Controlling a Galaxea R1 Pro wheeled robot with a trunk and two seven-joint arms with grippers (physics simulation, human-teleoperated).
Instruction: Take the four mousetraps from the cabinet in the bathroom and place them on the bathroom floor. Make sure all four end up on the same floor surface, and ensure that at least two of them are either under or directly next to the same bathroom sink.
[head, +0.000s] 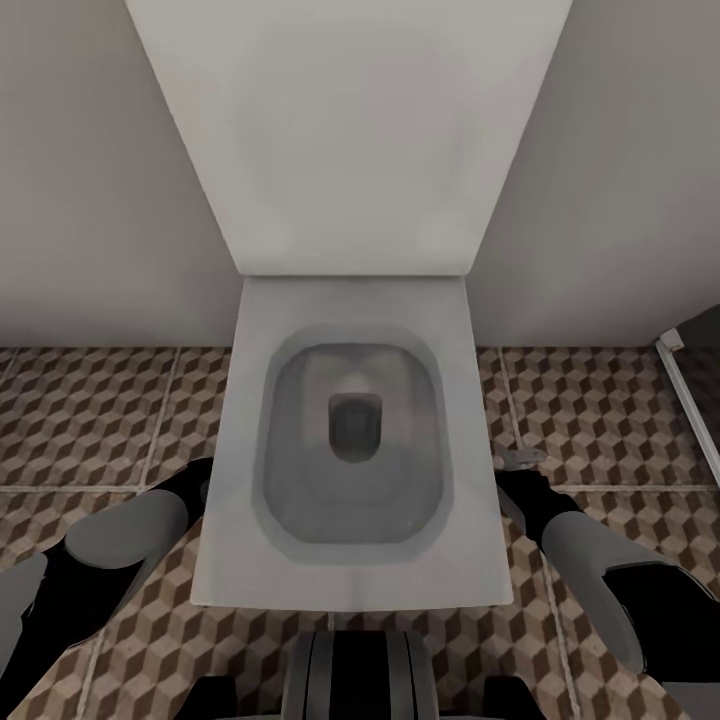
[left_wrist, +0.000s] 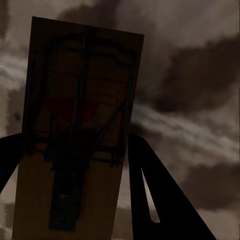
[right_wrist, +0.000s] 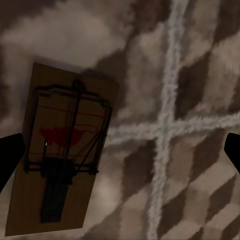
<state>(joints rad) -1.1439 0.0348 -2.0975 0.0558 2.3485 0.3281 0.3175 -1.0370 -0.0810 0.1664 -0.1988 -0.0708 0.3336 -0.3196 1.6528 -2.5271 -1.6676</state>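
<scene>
toilet: pale grey-white | bathroom floor: brown, beige and white cube pattern, pale lines | wall: plain light grey | mousetrap: brown wood, dark wire, red mark | arms: grey and black

Toilet dead ahead, against the wall.
Both arms flank its bowl above the bathroom floor; a mousetrap sits between the left gripper's fingers.

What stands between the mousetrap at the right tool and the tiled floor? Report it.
Nothing visible. In the right wrist view the mousetrap shows against bare bathroom floor, with no object between them. The toilet sits between the arms in the head view, not beneath the right tool.
</scene>
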